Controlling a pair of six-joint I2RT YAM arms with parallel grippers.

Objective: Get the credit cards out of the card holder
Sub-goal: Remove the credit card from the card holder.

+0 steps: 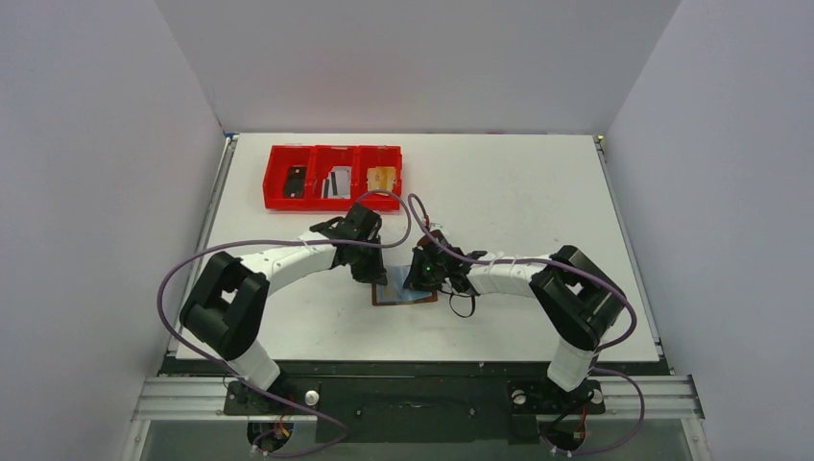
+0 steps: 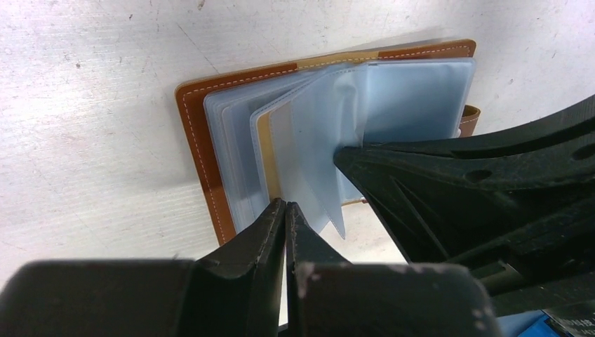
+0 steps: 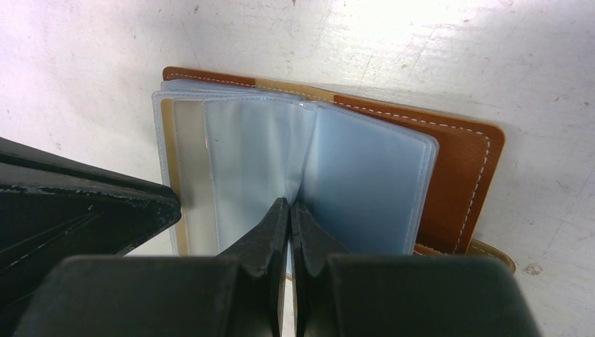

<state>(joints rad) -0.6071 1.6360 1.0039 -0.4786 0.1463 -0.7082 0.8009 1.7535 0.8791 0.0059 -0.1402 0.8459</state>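
The brown leather card holder (image 1: 404, 296) lies open on the table between both grippers, its clear grey-blue sleeves (image 2: 231, 140) fanned upward. My left gripper (image 2: 285, 205) is shut with its tips at the sleeves' near edge; whether anything is caught between them I cannot tell. My right gripper (image 3: 289, 203) is shut on a raised middle sleeve (image 3: 259, 147), which puckers at its tips. A tan panel (image 2: 264, 158) shows inside one sleeve; whether it is a card is unclear. Credit cards (image 1: 337, 181) lie in the red tray.
The red three-compartment tray (image 1: 332, 149) stands at the back left, holding a dark card (image 1: 296, 181), a silver striped one and an orange one (image 1: 382, 179). The holder's strap tab (image 3: 492, 253) sticks out at one edge. Cables loop over both arms.
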